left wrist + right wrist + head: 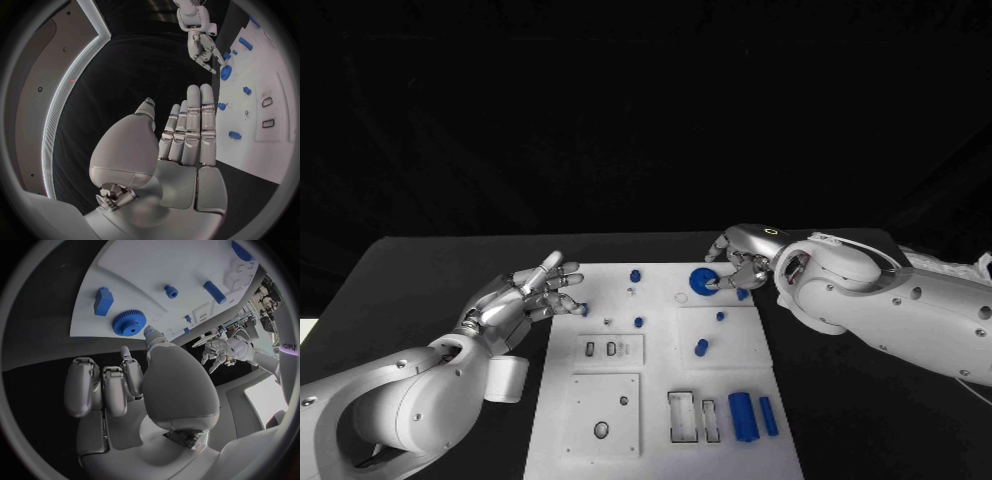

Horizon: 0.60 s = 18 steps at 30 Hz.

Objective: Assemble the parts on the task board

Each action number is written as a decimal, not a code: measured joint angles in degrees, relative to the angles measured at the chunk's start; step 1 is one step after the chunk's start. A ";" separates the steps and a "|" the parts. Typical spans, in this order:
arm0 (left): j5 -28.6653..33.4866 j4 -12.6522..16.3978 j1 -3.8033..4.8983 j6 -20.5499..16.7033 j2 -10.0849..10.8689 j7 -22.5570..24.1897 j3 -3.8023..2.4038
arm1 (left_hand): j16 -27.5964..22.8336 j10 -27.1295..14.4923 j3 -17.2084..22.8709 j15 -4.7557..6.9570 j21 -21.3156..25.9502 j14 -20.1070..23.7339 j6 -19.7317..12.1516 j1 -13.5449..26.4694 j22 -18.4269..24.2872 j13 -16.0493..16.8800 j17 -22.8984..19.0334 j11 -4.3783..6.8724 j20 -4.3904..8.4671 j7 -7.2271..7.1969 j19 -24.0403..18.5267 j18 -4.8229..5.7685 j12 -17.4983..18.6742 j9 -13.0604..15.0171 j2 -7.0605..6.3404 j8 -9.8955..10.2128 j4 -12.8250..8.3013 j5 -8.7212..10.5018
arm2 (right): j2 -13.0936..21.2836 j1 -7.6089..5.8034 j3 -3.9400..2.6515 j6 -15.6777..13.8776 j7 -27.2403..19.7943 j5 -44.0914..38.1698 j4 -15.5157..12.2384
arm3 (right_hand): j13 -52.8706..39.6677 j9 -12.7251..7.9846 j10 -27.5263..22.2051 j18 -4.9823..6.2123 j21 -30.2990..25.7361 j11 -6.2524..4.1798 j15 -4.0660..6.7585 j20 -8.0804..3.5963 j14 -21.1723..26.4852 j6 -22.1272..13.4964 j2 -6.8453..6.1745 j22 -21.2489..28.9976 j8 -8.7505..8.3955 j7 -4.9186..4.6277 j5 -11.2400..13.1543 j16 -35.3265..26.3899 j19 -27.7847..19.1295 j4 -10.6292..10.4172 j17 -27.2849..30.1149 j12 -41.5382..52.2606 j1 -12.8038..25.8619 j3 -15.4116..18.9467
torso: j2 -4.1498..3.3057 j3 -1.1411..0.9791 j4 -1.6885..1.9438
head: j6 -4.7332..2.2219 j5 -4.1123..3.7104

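Our right robot hand, fingers curled in on nothing, sits at the round blue toothed gear, whose teeth the right wrist view reveals; left robot hand spread at the white board's nine o'clock edge.

White glossy arms w/ dark screw dots; silver segmented left hand, right hand

A black table is filling the lower part of the head view, and behind it a dark backdrop is hanging with faint folds in it. In the left wrist view a pale strip of light is curving along the edge of a grey-brown panel with dark screw dots. In the right wrist view a bright white panel is glowing near the circle's rim.
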<state>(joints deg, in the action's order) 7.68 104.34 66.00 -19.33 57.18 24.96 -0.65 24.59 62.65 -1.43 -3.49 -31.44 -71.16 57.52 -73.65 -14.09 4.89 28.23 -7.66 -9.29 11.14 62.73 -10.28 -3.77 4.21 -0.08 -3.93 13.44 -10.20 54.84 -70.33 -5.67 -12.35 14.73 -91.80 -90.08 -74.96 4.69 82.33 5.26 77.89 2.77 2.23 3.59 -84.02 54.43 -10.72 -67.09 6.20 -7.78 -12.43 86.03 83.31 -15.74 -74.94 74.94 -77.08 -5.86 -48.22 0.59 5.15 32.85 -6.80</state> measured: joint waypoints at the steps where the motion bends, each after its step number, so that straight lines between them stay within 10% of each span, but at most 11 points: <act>1: 0.00 0.00 0.00 0.01 0.00 0.00 0.00 | 0.00 0.00 0.00 0.00 0.00 0.00 0.00 0.00 0.00 0.00 0.00 0.00 0.00 0.00 0.00 0.00 0.00 0.00 0.00 0.00 0.00 0.00 | -0.10 0.11 0.00 0.16 0.05 0.00 0.12 | 0.00 0.00 0.00 0.00 0.01 0.00 0.00 0.00 0.00 0.00 0.01 -0.06 0.00 0.00 0.00 0.19 0.00 0.00 0.00 0.30 -0.01 0.00 | 0.01 0.01 0.00 | 0.02 -0.01; 18: 0.00 -0.03 0.00 0.09 -0.04 -0.06 0.00 | 0.00 0.00 0.00 0.00 0.00 0.00 0.00 -0.45 -0.05 0.01 0.13 0.00 0.00 0.00 0.00 0.01 0.00 0.00 -0.01 0.00 0.00 0.00 | -1.63 0.80 0.00 1.04 0.55 -0.71 1.97 | 0.01 0.11 1.41 0.00 1.06 -0.02 0.01 0.21 -0.01 0.00 1.59 -1.40 0.67 0.00 0.00 0.74 0.20 0.59 0.01 3.24 -1.58 -0.90 | 0.07 0.08 0.08 | 0.36 -0.12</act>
<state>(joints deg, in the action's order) 7.68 104.31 66.00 -19.24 57.14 24.90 -0.65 24.59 62.65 -1.43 -3.49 -31.44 -71.16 57.52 -74.10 -14.14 4.89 28.35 -7.66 -9.29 11.14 62.73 -10.27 -3.77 4.21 -0.09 -3.93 13.44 -10.20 53.22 -69.53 -5.68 -11.31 15.28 -92.51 -88.11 -74.95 4.80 83.74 5.26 78.95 2.75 2.24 3.80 -84.03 54.43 -9.13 -68.49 6.86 -7.78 -12.43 86.77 83.51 -15.15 -74.93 78.18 -78.66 -6.76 -48.15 0.66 5.23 33.21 -6.92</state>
